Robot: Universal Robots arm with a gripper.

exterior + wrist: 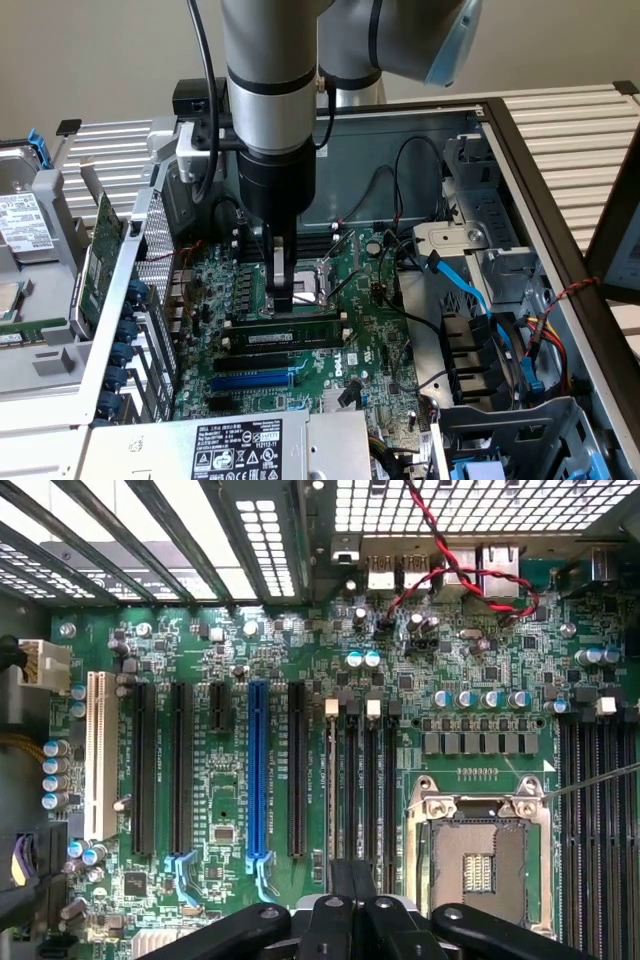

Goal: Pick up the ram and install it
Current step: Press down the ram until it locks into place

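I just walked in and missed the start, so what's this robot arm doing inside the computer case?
The arm's hand is down inside the open case, over the motherboard. Its tips sit above the top edge of the ram, which stands upright in a slot beside the empty CPU socket. The arm is not yet pressing or seating the stick; whether it is fully latched can't be told.

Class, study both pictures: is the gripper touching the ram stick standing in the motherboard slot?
Not touching. In the exterior view the gripper fingertips are above the top edge of the ram, with a gap between them.
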